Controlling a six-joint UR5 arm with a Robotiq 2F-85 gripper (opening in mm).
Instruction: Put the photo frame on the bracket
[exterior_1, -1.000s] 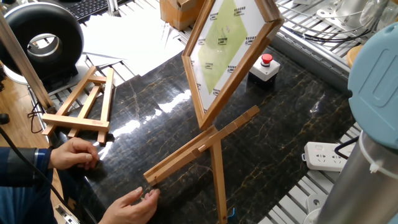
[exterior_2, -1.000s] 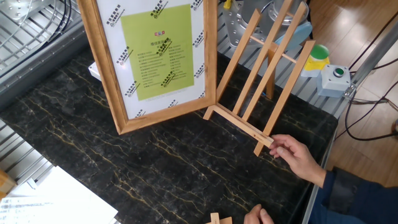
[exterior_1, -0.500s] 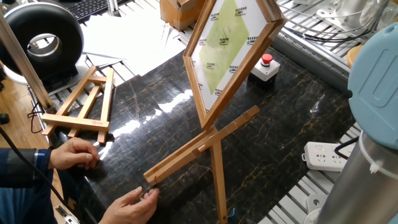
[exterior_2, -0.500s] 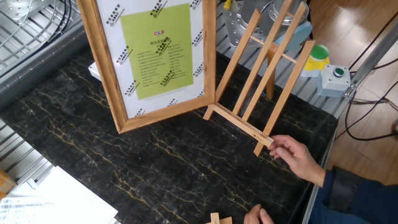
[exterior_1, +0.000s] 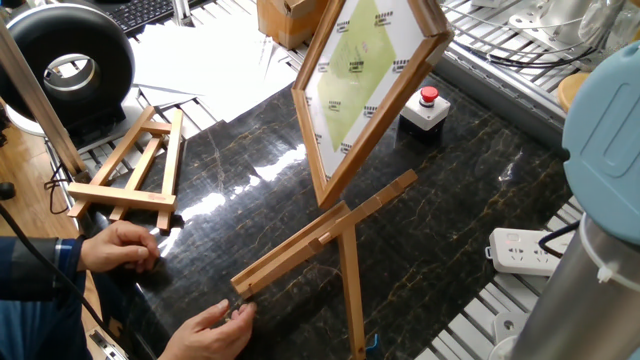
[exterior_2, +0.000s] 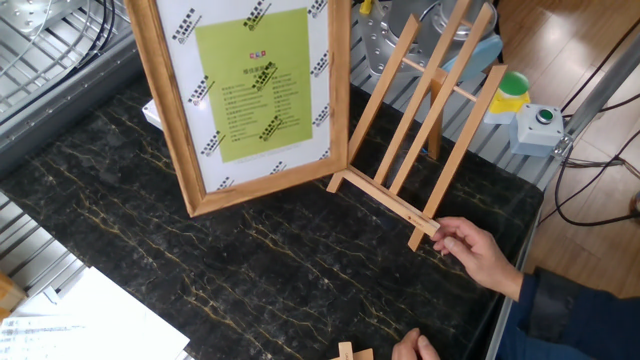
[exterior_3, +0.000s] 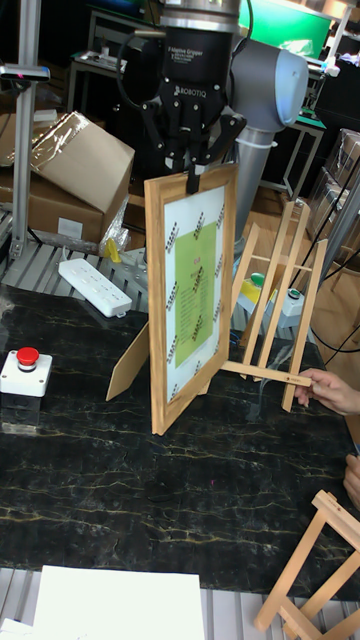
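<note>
The photo frame, light wood around a white sheet with a yellow-green panel, hangs upright and slightly tilted. My gripper is shut on its top edge. Its lower corner is well above the dark table. The frame hangs just left of the bracket, a pale easel with three long slats and a ledge bar. In one fixed view the frame is above the bracket. A person's hand holds the ledge bar's end.
A smaller A-shaped easel lies at the table's left. A second hand rests near it. A red button box, a white power strip, a green button box and a cardboard box surround the table.
The frame has shifted by only a few pixels. The bracket and both hands have stayed where they were.
</note>
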